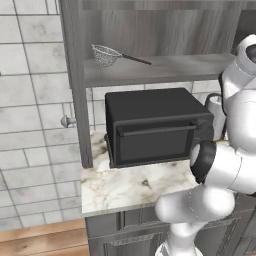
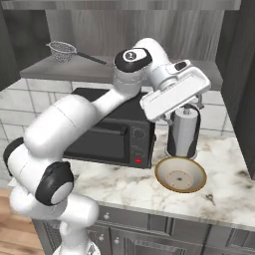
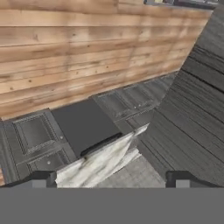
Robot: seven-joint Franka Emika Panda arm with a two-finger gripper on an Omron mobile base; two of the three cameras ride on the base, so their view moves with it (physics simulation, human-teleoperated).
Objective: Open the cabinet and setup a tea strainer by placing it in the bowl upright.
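- Bowl (image 2: 180, 175) sits empty on the counter, right of the toaster oven (image 2: 113, 134).
- Gripper (image 2: 191, 105), jaws spread and holding nothing, hangs above the counter.
- Tea strainer (image 2: 63, 51) lies on the open cabinet (image 2: 114, 69) shelf above the oven; approach its handle level, clearing the oven.

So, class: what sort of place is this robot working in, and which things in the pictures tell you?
Most likely a home kitchen: a toaster oven on a marble counter, tiled wall behind.
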